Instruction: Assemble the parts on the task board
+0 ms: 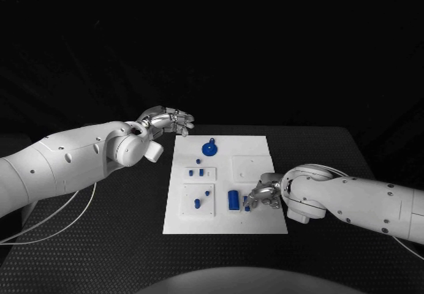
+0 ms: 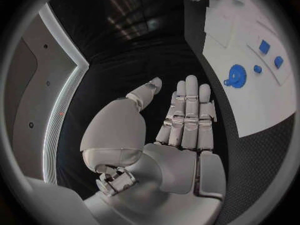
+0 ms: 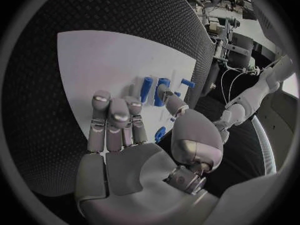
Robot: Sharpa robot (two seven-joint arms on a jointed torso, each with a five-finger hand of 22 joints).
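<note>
The white task board [image 1: 256, 153] lies in the middle of the black table. On it are a round blue part with a tab [image 1: 209, 148], several small blue pegs [image 1: 191, 173] and a longer blue cylinder [image 1: 233, 199]. My right hand [image 1: 265, 193] hovers over the board's right edge, by a small blue piece [image 1: 247, 207]. In the right wrist view its fingers [image 3: 119, 127] are stretched out over the board [image 3: 94, 60] and hold nothing. A small blue piece [image 3: 160, 133] shows under the thumb's base. My left hand [image 1: 168, 120] is off the board's far left corner, with straight, empty fingers [image 2: 187, 110].
The left wrist view shows the board [image 2: 262, 100] with the round blue part [image 2: 235, 76] to one side of the hand. Black table [image 1: 106, 245] surrounds the board on all sides. Two raised white square plates [image 1: 251, 168] sit on the board.
</note>
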